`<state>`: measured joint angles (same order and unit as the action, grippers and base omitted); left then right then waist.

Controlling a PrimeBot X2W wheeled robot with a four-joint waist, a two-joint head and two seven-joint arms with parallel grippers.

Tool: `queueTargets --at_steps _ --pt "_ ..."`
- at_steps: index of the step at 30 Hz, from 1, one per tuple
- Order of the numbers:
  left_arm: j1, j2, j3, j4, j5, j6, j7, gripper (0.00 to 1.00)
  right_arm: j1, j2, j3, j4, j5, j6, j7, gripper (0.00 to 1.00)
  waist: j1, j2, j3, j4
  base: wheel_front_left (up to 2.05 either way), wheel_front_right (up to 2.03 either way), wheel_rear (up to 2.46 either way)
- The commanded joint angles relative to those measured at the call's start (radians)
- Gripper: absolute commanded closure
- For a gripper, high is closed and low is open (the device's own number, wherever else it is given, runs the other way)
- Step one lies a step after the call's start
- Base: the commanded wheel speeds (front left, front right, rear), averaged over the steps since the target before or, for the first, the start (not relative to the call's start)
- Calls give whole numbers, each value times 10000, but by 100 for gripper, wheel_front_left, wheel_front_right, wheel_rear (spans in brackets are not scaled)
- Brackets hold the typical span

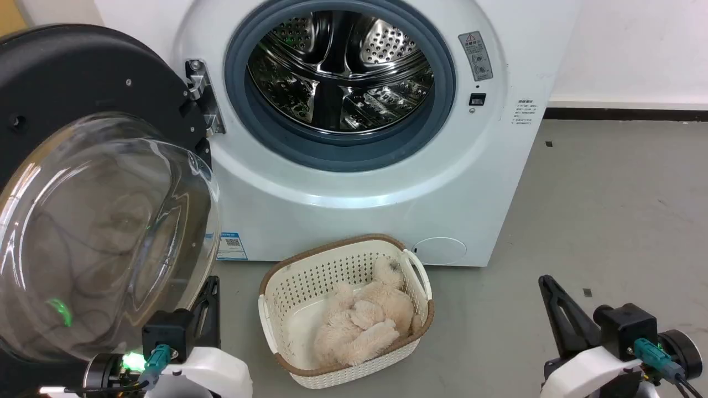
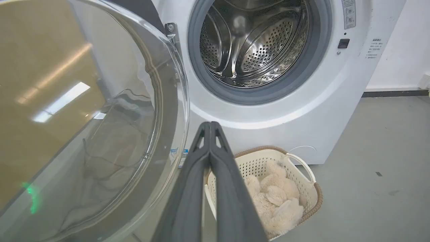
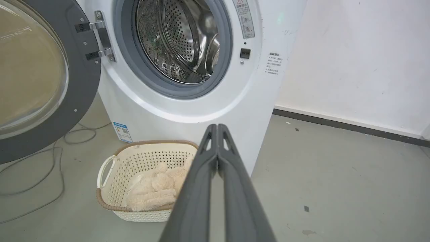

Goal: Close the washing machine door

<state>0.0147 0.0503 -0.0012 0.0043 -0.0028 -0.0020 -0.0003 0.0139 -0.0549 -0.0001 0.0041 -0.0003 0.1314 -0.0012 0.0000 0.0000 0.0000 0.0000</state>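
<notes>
Head view: large round black-rimmed, glass-bowled washing machine door swung wide, left of big white front-loading washing machine. Probably heavy, rigid, pivoting on metal hinge. Glass slippery, fragile, so push black rim, edge farthest from machine (outer face hidden, handle unclear). Left gripper, right gripper: jaws together, empty.

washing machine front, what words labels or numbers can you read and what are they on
No text on the washing machine can be read as words.
Grey warning sticker, right of the drum opening: a triangle sign and icons, print too small.
Small printed lines on the front's right edge: blurred.
Blue label, lower left of the front: a square code, print too small.
</notes>
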Motion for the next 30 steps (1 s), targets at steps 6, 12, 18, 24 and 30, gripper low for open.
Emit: queueTargets --at_steps 6,12,18,24,30 --pt "6 0 -13 17 -7 -1 -21 0 9 -2 5 17 19 2 -23 0 0 0 2 0 0 0 0" --pt "16 0 -43 30 -38 6 -147 0 24 -3 11 54 135 1 -148 0 0 0 6 3 0 0 0" --pt "27 0 -70 33 -72 13 -272 0 44 -16 42 75 265 1 -272 0 0 0 7 37 0 0 0" --pt "36 0 -93 38 -109 19 -397 0 66 -39 86 95 404 0 -397 0 0 0 9 129 0 0 0" --pt "51 0 -109 39 -143 26 -523 0 87 -67 144 125 544 0 -522 0 0 0 10 280 0 0 0"
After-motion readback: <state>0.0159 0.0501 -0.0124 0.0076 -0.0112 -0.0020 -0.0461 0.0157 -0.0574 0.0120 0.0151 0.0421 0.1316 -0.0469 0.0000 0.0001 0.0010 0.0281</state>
